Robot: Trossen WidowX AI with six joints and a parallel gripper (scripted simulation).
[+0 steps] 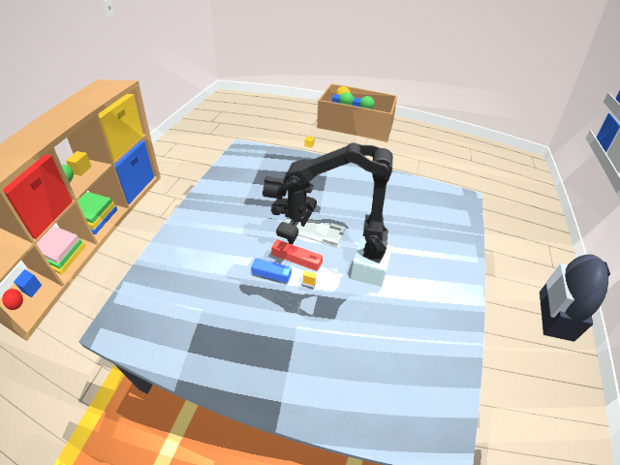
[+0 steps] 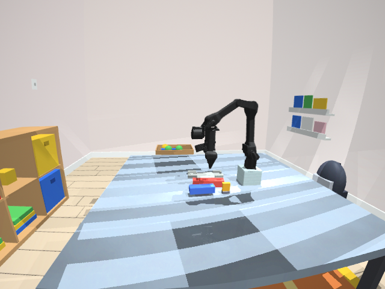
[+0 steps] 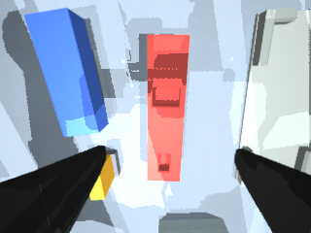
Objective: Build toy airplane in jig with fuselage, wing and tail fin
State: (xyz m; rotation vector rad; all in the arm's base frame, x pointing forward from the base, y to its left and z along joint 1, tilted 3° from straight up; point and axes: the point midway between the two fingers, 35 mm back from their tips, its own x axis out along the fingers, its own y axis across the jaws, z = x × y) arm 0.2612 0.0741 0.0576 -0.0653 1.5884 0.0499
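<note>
The red fuselage (image 1: 300,256) (image 2: 208,182) (image 3: 162,133) lies on the table, outside the jig, with its two sockets facing up. The blue wing (image 1: 270,270) (image 2: 202,189) (image 3: 65,68) lies beside it, slightly angled. The small yellow tail fin (image 1: 309,278) (image 2: 225,186) (image 3: 102,184) is near the wing's end, partly behind a finger in the wrist view. The pale grey jig (image 1: 320,232) (image 2: 205,174) (image 3: 279,97) lies on the fuselage's other side, with no part seen in it. My gripper (image 2: 211,166) (image 3: 168,152) is open and empty, pointing down above the fuselage, fingers on either side of it in the wrist view.
The arm stands on a pale block (image 1: 368,270) (image 2: 249,176) (image 3: 191,224), right of the parts in the top and exterior views. A shelf (image 1: 117,82) stands left of the table, and a wooden box (image 1: 353,120) (image 2: 174,152) of toys stands beyond its far edge.
</note>
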